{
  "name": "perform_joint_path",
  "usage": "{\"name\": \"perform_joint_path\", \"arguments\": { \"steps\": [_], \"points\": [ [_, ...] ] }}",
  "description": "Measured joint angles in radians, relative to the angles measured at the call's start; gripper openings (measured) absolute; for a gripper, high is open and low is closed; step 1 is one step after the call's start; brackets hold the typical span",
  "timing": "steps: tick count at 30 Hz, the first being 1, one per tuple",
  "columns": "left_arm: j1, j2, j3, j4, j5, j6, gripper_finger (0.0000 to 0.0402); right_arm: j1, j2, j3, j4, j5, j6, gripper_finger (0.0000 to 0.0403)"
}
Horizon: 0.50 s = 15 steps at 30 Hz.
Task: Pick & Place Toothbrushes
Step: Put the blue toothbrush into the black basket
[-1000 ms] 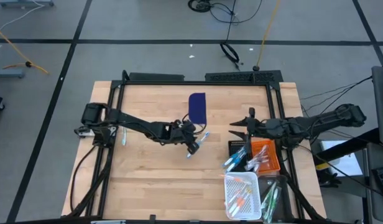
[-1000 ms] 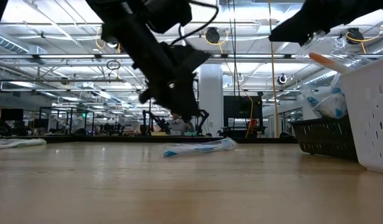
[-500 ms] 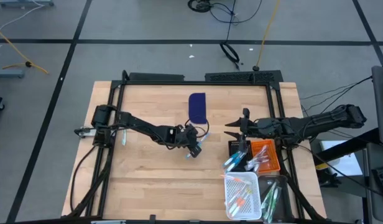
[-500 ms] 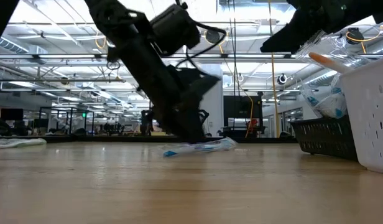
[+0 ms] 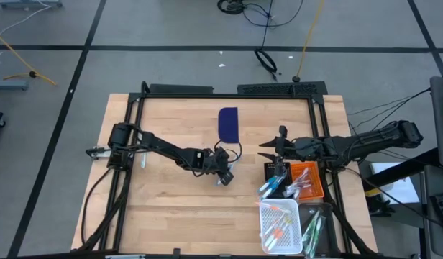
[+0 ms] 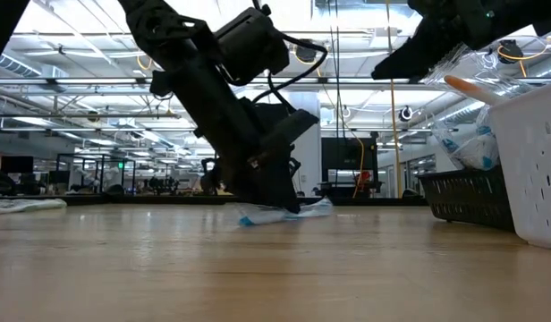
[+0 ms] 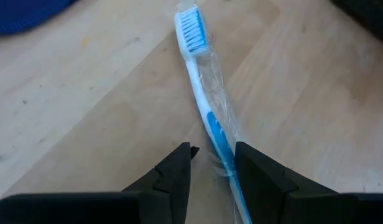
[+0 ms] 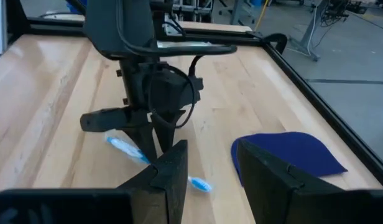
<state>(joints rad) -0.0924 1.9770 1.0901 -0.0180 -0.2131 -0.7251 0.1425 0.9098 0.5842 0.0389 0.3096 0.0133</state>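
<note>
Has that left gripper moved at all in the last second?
Yes. The left gripper has come down toward the table, lowering over the wrapped toothbrush, and has edged away from the dark blue pad.

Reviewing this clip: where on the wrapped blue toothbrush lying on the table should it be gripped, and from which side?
Grip the toothbrush at its handle, from above. It lies flat on the table, and the open left gripper already straddles the thin blue handle crosswise.
</note>
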Motion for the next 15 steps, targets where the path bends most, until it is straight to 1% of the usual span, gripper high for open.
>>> {"name": "perform_joint_path", "arguments": {
  "steps": [10,12,15],
  "points": [
    [0.012,-0.004,0.002,-0.086,-0.025,-0.065,0.0121,0.0,0.0,0.0,-0.005,0.0,0.0,0.013],
    [0.022,-0.005,0.002,-0.082,-0.007,-0.068,0.0102,0.0,0.0,0.0,-0.005,0.0,0.0,0.013],
    [0.03,-0.008,0.002,-0.084,0.011,-0.064,0.0043,0.0,0.0,0.0,-0.005,0.0,0.0,0.013]
  ]
}}
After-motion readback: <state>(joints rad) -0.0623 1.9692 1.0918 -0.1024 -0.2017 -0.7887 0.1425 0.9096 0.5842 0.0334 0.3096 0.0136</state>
